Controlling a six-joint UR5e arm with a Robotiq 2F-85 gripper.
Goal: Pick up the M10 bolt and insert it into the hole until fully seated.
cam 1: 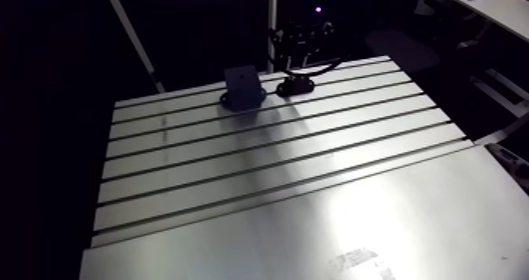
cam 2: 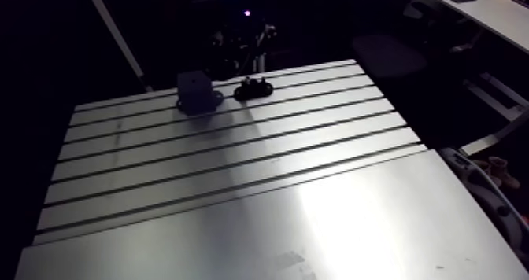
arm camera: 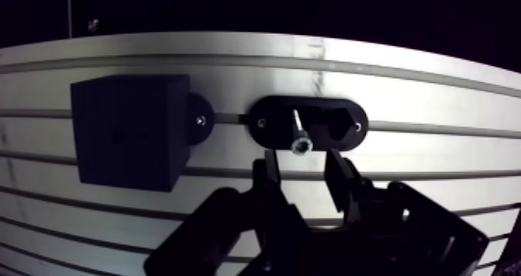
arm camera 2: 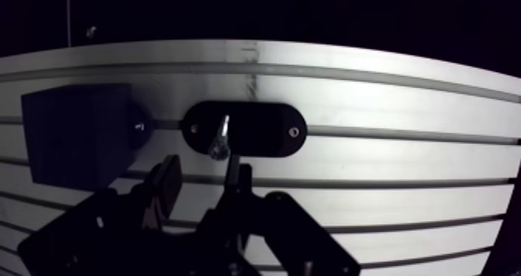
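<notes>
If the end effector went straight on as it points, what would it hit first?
Probably the small silver metal bolt lying in the black oval holder, just ahead of the open end effector; depth unclear.

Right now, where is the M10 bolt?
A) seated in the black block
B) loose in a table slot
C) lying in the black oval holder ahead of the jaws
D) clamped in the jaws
C: in the wrist view the M10 bolt lies in the black oval holder beside the black block, and the jaws stand open and empty just short of it.
</notes>
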